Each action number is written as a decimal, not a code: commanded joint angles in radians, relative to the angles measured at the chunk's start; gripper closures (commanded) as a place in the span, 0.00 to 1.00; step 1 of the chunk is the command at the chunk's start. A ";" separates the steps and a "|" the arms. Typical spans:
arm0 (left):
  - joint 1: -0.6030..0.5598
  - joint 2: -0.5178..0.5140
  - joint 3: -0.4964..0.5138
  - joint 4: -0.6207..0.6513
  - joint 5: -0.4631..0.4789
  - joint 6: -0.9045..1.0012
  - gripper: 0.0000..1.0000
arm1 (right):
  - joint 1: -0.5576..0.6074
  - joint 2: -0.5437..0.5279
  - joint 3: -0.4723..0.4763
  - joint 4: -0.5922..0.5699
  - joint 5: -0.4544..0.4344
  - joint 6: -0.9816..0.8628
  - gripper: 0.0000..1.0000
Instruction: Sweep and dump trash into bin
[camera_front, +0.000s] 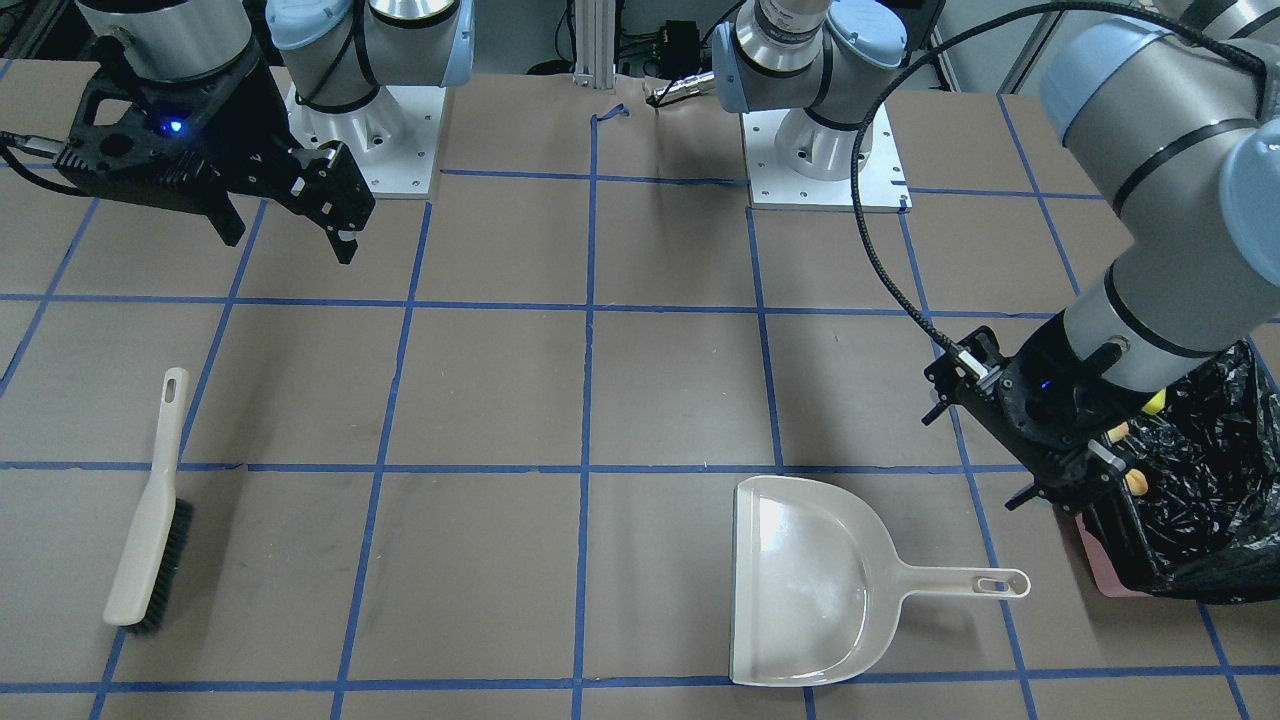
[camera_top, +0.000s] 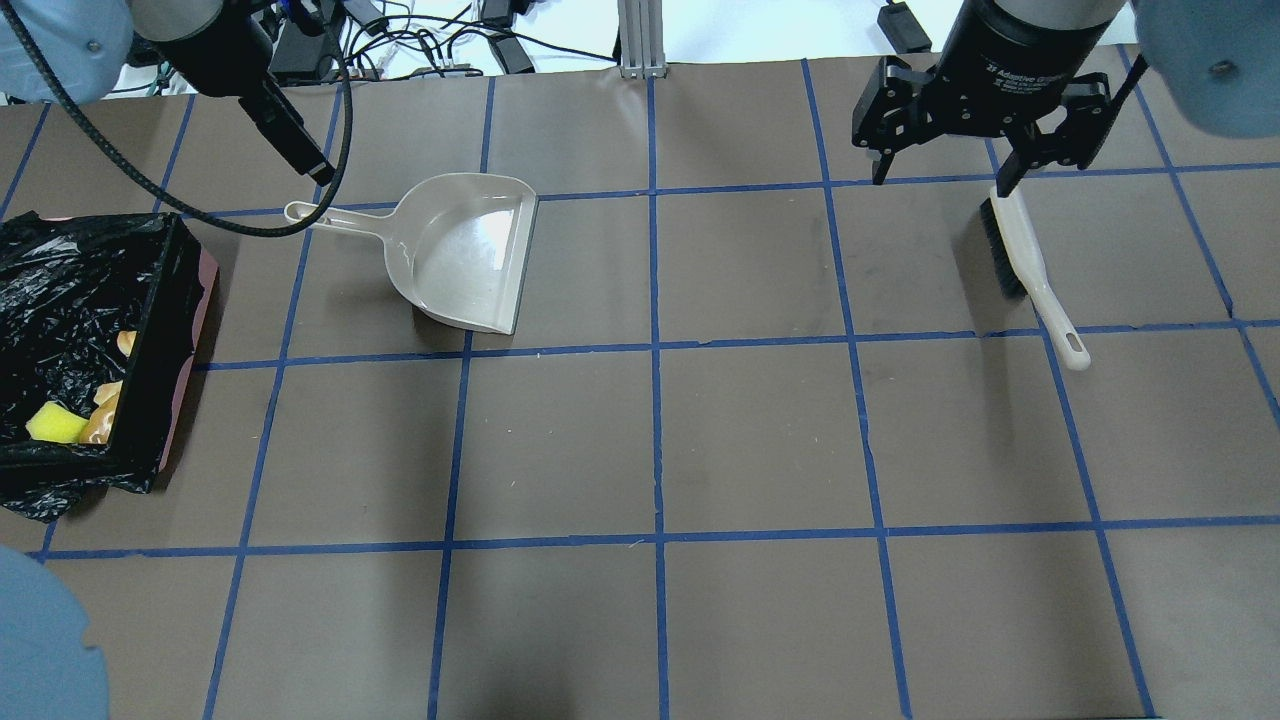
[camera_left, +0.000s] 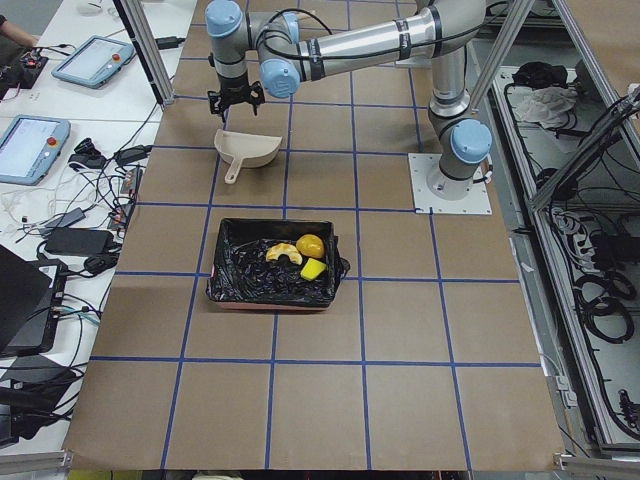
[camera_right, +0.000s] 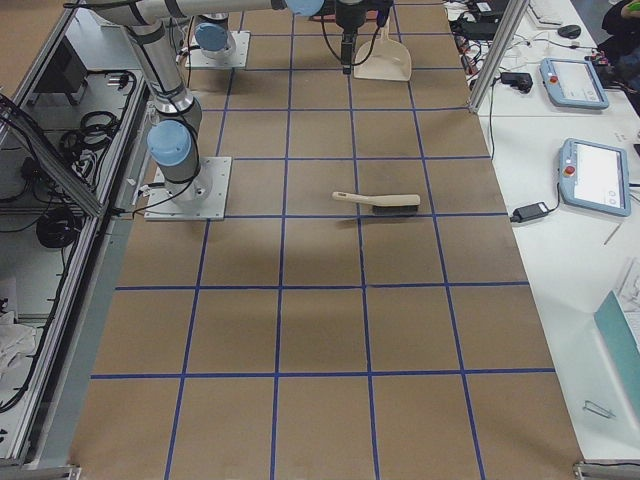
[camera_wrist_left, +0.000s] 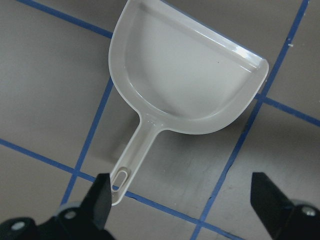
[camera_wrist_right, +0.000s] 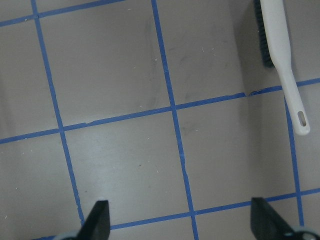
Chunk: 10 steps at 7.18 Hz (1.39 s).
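The trash lies inside the bin (camera_top: 165, 330), a box lined with black plastic at the table's left end. In the exterior left view the golden-brown lump (camera_left: 310, 245), the cream ring slice (camera_left: 283, 254) and the yellow wedge (camera_left: 314, 269) lie together in it. The yellow wedge (camera_top: 55, 423) also shows from overhead. My left gripper (camera_wrist_left: 185, 210) is open and empty, above the handle of the cream dustpan (camera_wrist_left: 185, 80), beside the bin (camera_front: 1210, 480). My right gripper (camera_top: 945, 170) is open and empty, held above the table next to the brush (camera_top: 1030, 265).
The empty dustpan (camera_top: 465, 255) lies flat on the table right of the bin, handle toward it. The cream hand brush (camera_front: 150, 510) lies flat near the right end. Blue tape lines grid the brown table. The arm bases (camera_front: 820, 150) stand at the robot's edge.
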<state>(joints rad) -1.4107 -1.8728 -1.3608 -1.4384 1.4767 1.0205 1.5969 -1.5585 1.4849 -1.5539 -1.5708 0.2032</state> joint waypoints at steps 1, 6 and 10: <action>-0.034 0.024 -0.001 -0.011 -0.007 -0.373 0.00 | 0.000 -0.002 0.000 0.000 0.000 0.001 0.00; -0.045 0.092 -0.058 0.007 0.103 -0.545 0.00 | 0.000 0.000 0.002 0.003 0.000 -0.001 0.00; -0.195 0.107 -0.078 0.013 0.099 -0.655 0.00 | -0.002 0.000 0.002 0.003 -0.002 -0.001 0.00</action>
<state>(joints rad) -1.5672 -1.7587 -1.4357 -1.4296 1.5742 0.3913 1.5965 -1.5586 1.4864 -1.5508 -1.5723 0.2026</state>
